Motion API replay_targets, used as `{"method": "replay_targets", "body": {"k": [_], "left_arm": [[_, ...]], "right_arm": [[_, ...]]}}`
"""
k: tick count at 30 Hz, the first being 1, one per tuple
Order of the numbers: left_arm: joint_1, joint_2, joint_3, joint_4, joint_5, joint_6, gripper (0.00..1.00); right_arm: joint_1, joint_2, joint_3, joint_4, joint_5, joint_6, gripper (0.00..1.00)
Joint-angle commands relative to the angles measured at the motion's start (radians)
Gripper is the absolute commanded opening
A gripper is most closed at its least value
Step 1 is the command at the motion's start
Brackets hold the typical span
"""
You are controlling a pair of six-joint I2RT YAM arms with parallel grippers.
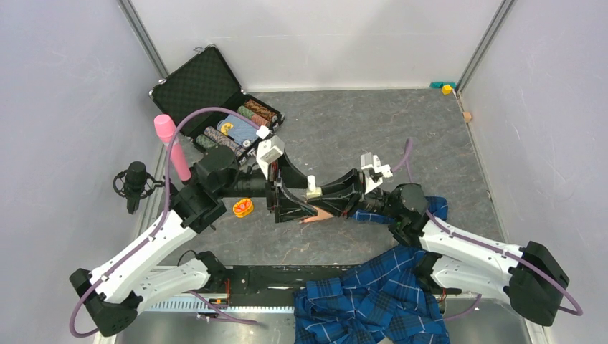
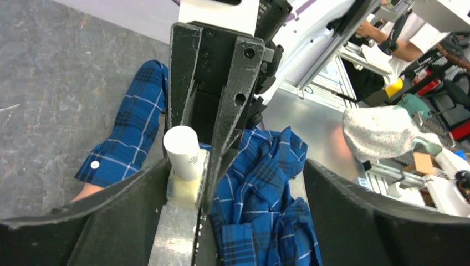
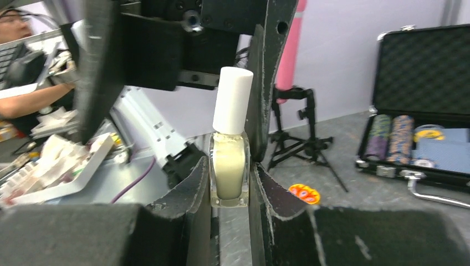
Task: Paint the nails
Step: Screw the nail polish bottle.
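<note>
Bottle (image 3: 228,177) gripped upright by right gripper (image 3: 230,180), probably so the open left gripper (image 2: 235,172) can twist its cap (image 3: 233,100)

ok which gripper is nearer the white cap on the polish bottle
Left. The left gripper stands open astride the white cap; the right gripper clamps the nail polish bottle lower, on its glass body.
</note>
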Motion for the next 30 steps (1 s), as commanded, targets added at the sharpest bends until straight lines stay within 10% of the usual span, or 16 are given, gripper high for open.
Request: {"method": "replay_targets", "body": {"k": [1,18,30], "left_arm": [[-0.011,0.023,0.114,-0.201,-0.082,0.109,1.0],[-0.009,0.077,0.289,-0.194,-0.628,0.076,1.0],[-0.008,0.152,0.222,-0.169,-0.541,0.121,0.95]], "right_arm": [[-0.006,-0.063,0.065,-0.003,0.141,-0.115,0.0],[-0.005,-0.067,0.079,-0.131,0.421,-0.361,0.0],[0.042,0.023,0.101,-0.18,0.507,-0.39,0.0]]}}
